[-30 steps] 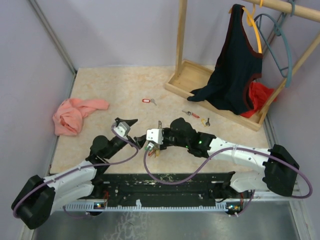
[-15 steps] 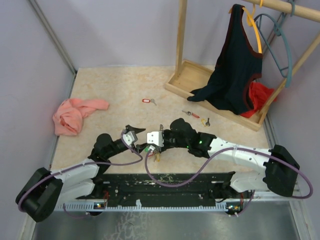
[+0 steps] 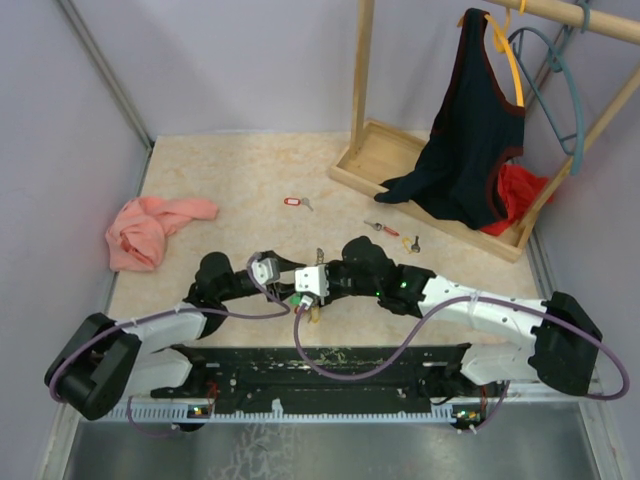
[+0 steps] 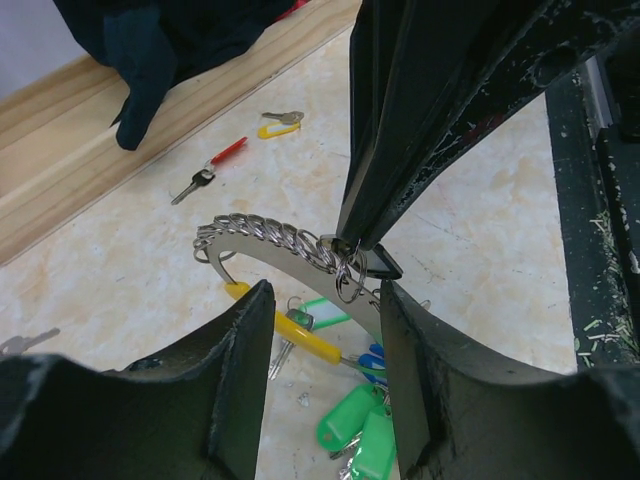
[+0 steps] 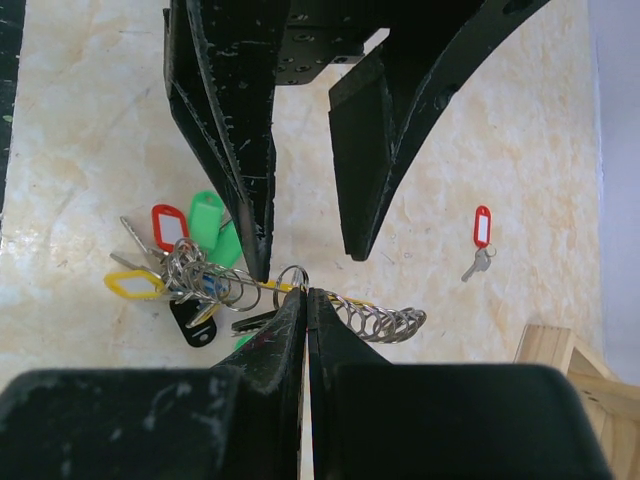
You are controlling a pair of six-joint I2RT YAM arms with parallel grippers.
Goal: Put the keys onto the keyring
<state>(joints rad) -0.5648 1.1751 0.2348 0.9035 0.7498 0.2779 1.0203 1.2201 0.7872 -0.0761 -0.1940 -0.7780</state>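
The keyring (image 4: pixel 262 238), a thin silver arc strung with small rings, hangs low over the table. My right gripper (image 5: pixel 306 294) is shut on the keyring (image 5: pixel 385 322) at mid-arc. A bunch of keys (image 5: pixel 180 270) with green, red, yellow and black tags hangs from it above the table. My left gripper (image 4: pixel 322 292) is open, its jaws just short of the arc beside the right gripper's fingers (image 4: pixel 380 150). In the top view the left gripper (image 3: pixel 288 280) and the right gripper (image 3: pixel 303 292) meet at the table's near middle. Loose keys lie farther out: a red-tagged key (image 3: pixel 292 201), a red key (image 3: pixel 378 228) and a yellow one (image 3: pixel 410 241).
A pink cloth (image 3: pixel 150 228) lies at the left. A wooden rack base (image 3: pixel 400 160) stands at the back right with a dark garment (image 3: pixel 470 140), a red cloth (image 3: pixel 515 195) and a teal hanger (image 3: pixel 565 90). The black base rail (image 3: pixel 320 360) runs along the near edge.
My left gripper has swung right to the right gripper and its jaws have narrowed in front of the keyring. The right gripper has held its grip in place.
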